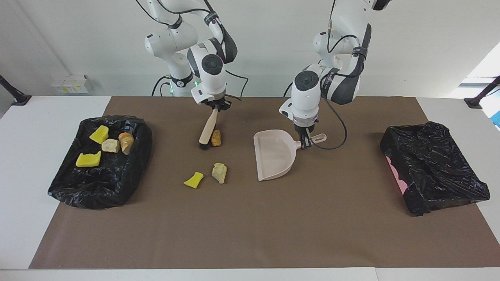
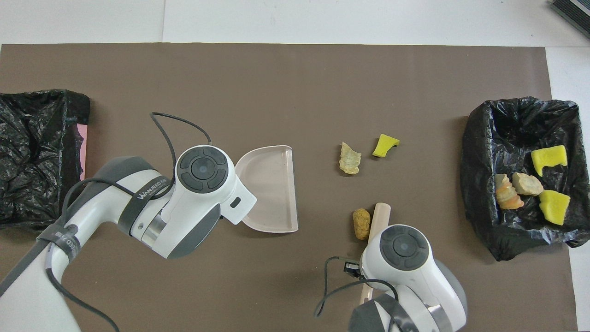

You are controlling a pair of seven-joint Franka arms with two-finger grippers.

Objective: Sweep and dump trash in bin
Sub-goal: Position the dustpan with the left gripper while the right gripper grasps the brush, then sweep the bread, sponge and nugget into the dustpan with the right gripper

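Three pieces of trash lie on the brown mat: a brown chunk point(image 1: 216, 137) point(image 2: 361, 223), a pale beige lump point(image 1: 219, 172) point(image 2: 349, 159) and a yellow sponge piece point(image 1: 194, 180) point(image 2: 385, 145). My right gripper point(image 1: 216, 106) is shut on the beige brush point(image 1: 208, 130) point(image 2: 380, 216), whose dark bristles rest on the mat right beside the brown chunk. My left gripper point(image 1: 306, 142) is shut on the handle of the beige dustpan point(image 1: 273, 156) point(image 2: 272, 184). Its straight open edge faces the trash. The black-lined bin point(image 1: 117, 187) point(image 2: 479, 184) at the right arm's end holds several scraps.
A second black-lined bin point(image 1: 433, 171) point(image 2: 37, 157) sits at the left arm's end of the table, with nothing showing inside. The lump and the sponge piece lie farther from the robots than the brush. Cables hang from both wrists.
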